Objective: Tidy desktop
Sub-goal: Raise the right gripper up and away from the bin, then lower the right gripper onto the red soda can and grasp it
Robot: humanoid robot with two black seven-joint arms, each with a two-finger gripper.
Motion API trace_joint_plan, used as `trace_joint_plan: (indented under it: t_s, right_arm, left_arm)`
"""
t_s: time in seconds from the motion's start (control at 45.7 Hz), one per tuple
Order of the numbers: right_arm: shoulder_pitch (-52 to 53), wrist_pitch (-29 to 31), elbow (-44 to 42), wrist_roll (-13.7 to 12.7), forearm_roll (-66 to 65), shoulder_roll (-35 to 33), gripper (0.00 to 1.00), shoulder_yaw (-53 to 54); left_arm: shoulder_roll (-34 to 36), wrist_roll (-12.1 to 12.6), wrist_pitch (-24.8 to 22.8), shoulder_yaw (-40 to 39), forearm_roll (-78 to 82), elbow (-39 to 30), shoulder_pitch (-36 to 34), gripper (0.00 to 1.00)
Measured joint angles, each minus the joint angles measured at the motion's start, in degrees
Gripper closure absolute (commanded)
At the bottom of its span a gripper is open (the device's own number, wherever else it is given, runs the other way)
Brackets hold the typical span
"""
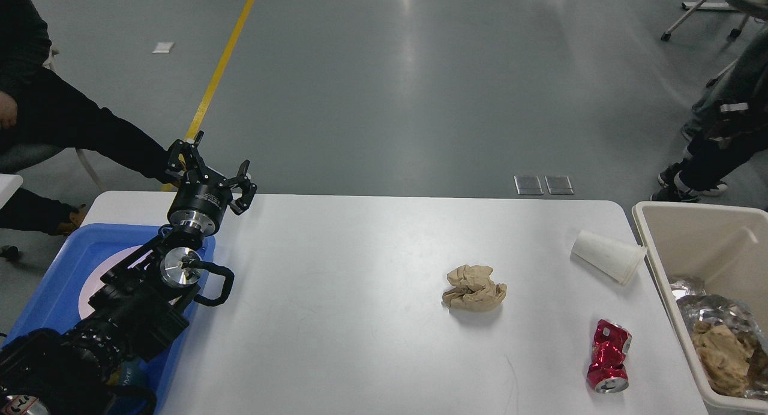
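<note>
The white desktop (pixel 360 319) fills the lower view. On its right half lie a crumpled brown paper ball (pixel 474 289), a white paper cup (pixel 609 256) on its side near the right edge, and a crushed red can (pixel 609 356) near the front right. My left gripper (pixel 217 166) is open and empty, raised above the desktop's far left edge, far from all three items. My right arm and gripper are out of view.
A blue tray (pixel 57 283) sits at the desktop's left under my left arm. A beige bin (pixel 660 247) stands past the right edge, holding foil and crumpled paper. People sit or stand at the far left and far right.
</note>
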Motion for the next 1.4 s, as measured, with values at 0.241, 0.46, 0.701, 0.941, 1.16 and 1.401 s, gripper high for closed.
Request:
trace_joint_plan:
  t_s: [0.241,0.46,0.701,0.941,1.16,1.401]
  right_arm:
    - [9.42,3.75,8.3,0.33,1.68,7.39,0.0,4.77]
    - [9.57,3.78,9.73,0.27,6.69,8.4,0.0,10.62]
    - [7.2,3.79,11.02,0.37,9.49,8.35,0.0,10.96]
    - [5.54,3.79,13.96,0.3,5.7,8.52,0.0,11.31]
    - [-2.37,3.79,14.22,0.03,6.21,8.25,0.0,10.11]
    - [-14.26,3.78,12.93,-0.11,9.87,6.74,0.0,9.87]
  left_arm:
    - [0.01,0.0,0.0,0.0,0.0,0.0,0.0,0.04]
    - [0.01,0.0,0.0,0.0,0.0,0.0,0.0,0.04]
    - [0.0,0.0,0.0,0.0,0.0,0.0,0.02,0.04]
    - [0.0,0.0,0.0,0.0,-0.01,0.0,0.02,0.04]
    - [0.0,0.0,0.0,0.0,0.0,0.0,0.02,0.04]
    - [-0.01,0.0,0.0,0.0,-0.01,0.0,0.01,0.04]
